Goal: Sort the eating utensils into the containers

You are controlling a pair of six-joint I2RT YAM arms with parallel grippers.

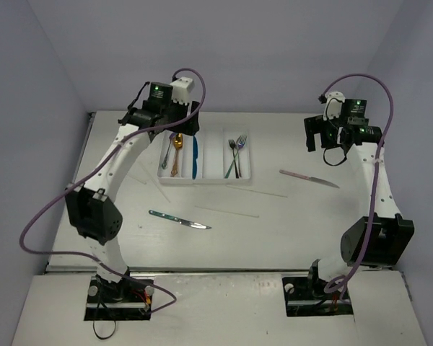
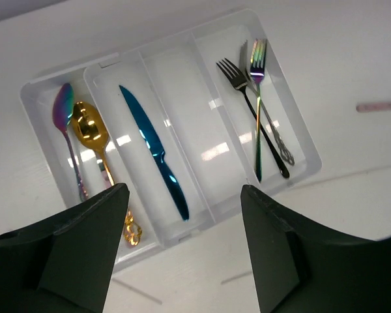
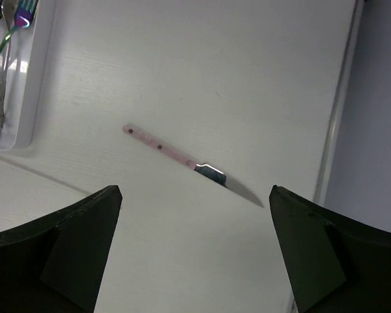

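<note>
Progress: about half, judging. Top: teal-handled knife (image 1: 179, 220), pink-handled knife (image 1: 308, 178), thin pale sticks (image 1: 227, 211) on bench (image 1: 289, 231) outside white plastic cutlery tray (image 1: 213, 155). Left wrist: left tool (image 2: 182, 208) wide, empty, over tray holding spoons (image 2: 90, 127), blue knife (image 2: 153, 150), forks (image 2: 257, 98). Right wrist: right tool (image 3: 194, 202) wide, empty, above pink-handled knife.

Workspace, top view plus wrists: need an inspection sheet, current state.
Surface: white table, cutlery lying loose on it.
Job's things: white tray holds purple-iridescent spoon and gold spoon in one end compartment, blue knife in the next, third empty, forks in the last. Loose: pink-handled knife, teal-handled knife, thin sticks.
Clutter: nothing seen.
Hands: left hand open above tray; right hand open above pink-handled knife; both empty.
Cables: purple cable loops along each arm.
Surroundings: pale walls.
</note>
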